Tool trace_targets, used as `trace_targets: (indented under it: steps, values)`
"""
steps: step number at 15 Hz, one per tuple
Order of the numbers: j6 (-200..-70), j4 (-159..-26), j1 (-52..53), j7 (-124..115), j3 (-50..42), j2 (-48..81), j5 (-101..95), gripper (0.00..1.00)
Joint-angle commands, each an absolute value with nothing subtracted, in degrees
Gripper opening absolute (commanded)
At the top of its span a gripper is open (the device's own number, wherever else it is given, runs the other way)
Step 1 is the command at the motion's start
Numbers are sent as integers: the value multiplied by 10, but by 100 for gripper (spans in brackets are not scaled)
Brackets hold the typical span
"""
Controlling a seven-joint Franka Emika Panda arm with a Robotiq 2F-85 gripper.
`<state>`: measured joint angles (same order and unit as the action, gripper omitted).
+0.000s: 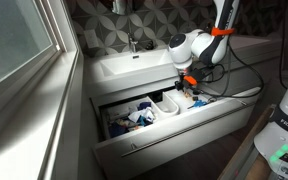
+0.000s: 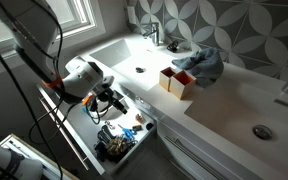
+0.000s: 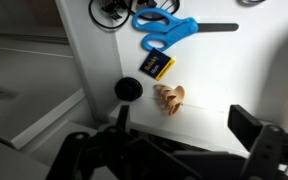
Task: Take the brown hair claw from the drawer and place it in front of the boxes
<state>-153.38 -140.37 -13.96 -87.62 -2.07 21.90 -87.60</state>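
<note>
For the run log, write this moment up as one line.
phase: pre-grasp | gripper: open | brown hair claw: in drawer, ungrasped, under gripper | boxes: on counter

the letters "frank", cut off by the picture edge, stand on the white robot base (image 1: 287, 122); no other text can be read.
</note>
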Motion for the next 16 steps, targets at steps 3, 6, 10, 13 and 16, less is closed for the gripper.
trace_targets:
  steps: [3, 6, 10, 13, 16]
  values:
    - [-1533, -1350, -135, -1028, -28, 289, -1001, 100]
    - [-1520, -1328, -137, -1089, -24, 317, -1054, 100]
    - [-1488, -1303, -137, -1145, -23, 353, -1089, 100]
    - [-1467, -1289, -137, -1171, -22, 373, -1106, 100]
    - [-1451, -1274, -147, -1193, -11, 389, -1120, 100]
